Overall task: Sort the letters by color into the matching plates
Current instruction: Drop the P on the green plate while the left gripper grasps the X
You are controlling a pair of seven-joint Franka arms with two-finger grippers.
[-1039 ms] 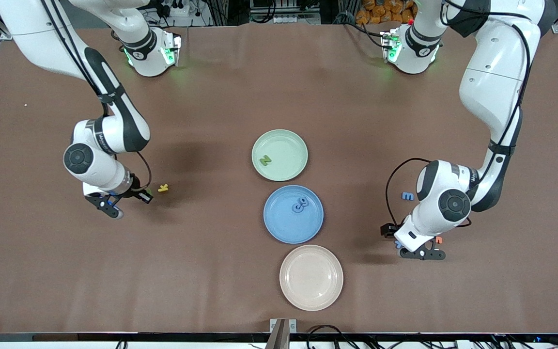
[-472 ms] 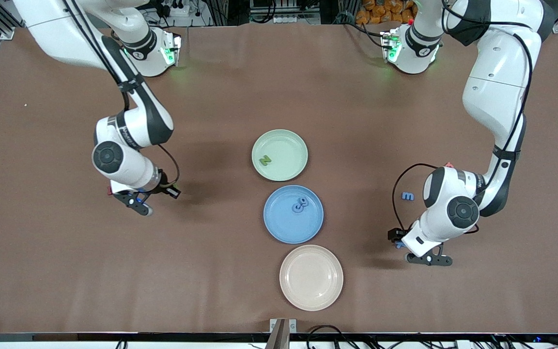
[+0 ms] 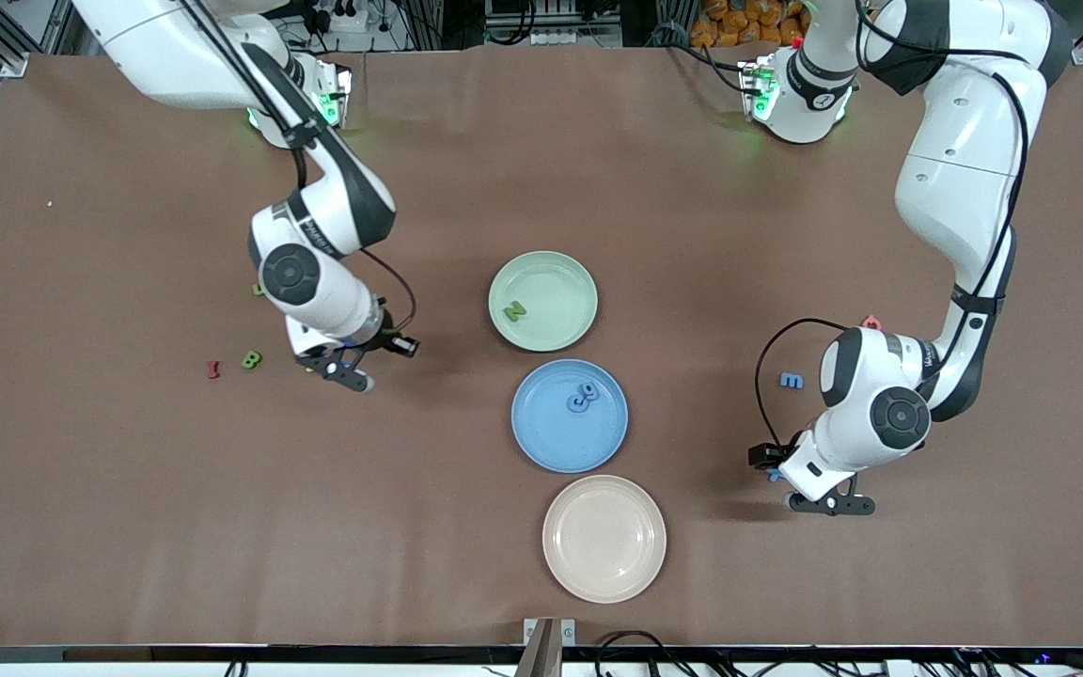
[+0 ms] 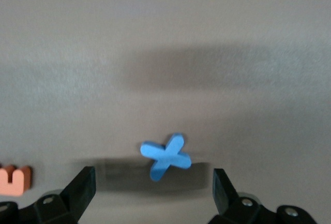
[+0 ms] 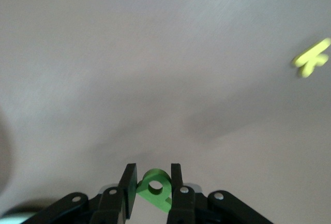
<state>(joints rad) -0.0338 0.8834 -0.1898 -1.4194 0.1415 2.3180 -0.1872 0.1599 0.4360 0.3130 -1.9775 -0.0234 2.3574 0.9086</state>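
My right gripper (image 5: 151, 182) is shut on a green letter (image 5: 154, 185) with a round hole. In the front view that gripper (image 3: 350, 367) hangs over bare table, toward the right arm's end from the pale green plate (image 3: 575, 282). A green N (image 3: 514, 309) lies in that plate. The blue plate (image 3: 541, 437) holds a small clump of blue letters (image 3: 584, 398). My left gripper (image 4: 153, 193) is open, low over a blue X letter (image 4: 165, 155) that lies flat between its fingers' lines, untouched. A blue E (image 3: 791, 380) lies beside the left arm.
A cream plate (image 3: 604, 564) sits nearest the front camera. A green B (image 3: 251, 358) and a red letter (image 3: 213, 369) lie toward the right arm's end. An orange letter (image 4: 14, 178) lies beside the left gripper, a yellow letter (image 5: 310, 58) shows under the right wrist, and a red letter (image 3: 871, 322) lies by the left arm.
My right arm has swung toward the plates with the green letter in its grip, uncovering the green B and the red letter. The left gripper has shifted only slightly and stays open.
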